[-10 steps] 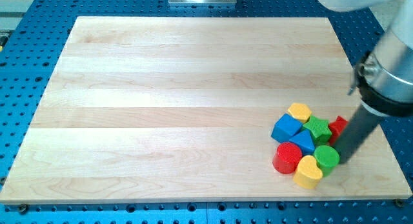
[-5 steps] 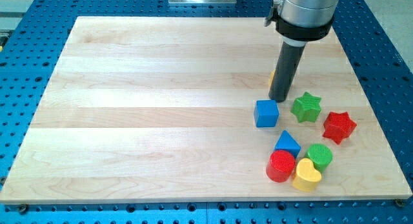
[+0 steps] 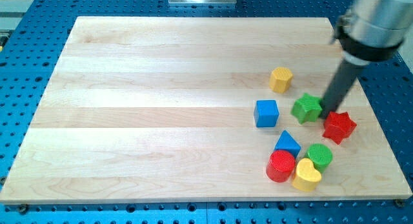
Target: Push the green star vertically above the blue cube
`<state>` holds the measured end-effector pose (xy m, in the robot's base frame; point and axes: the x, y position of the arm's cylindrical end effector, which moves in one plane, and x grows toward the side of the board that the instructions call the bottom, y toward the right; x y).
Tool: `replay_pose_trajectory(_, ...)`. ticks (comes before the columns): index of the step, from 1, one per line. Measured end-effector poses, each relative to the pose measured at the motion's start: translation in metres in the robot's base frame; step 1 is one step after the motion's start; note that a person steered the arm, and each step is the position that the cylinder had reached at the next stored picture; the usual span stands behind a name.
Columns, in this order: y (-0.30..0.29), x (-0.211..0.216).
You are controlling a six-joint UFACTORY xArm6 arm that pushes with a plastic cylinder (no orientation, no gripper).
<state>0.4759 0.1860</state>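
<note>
- Right now my tip [image 3: 330,110] is down on the wooden board [image 3: 161,88], squeezed between the green star [image 3: 306,108] on the view's left and the red star [image 3: 339,126] just below and to the view's right; it looks to be touching the green star's right edge, though contact with the red star I cannot tell
- The tool is a plain dark rod with nothing to open or close, and it holds nothing
- The green star sits to the view's right of the blue cube [image 3: 266,113], near it but apart, at about the same level on the board
- A yellow block [image 3: 280,79], roughly hexagonal, lies above and between those 2, clear of both
- Toward the view's bottom, 4 blocks cluster: a blue triangle [image 3: 287,144], a red cylinder [image 3: 281,166], a yellow heart [image 3: 307,175] and a green cylinder [image 3: 319,156], pressed closely together
</note>
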Motion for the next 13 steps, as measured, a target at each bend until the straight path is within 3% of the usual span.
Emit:
replay_pose_trajectory(1, -0.053, -0.025)
replay_pose_trajectory(4, -0.081, -0.013)
replay_pose_trajectory(5, -0.041, 0.023)
replay_pose_trajectory(7, -0.149, 0.013)
replay_pose_trajectory(9, -0.184, -0.07)
replay_pose_trajectory(10, -0.218, -0.086)
replay_pose_trajectory(12, -0.147, -0.027)
replay_pose_trajectory(13, -0.116, -0.031)
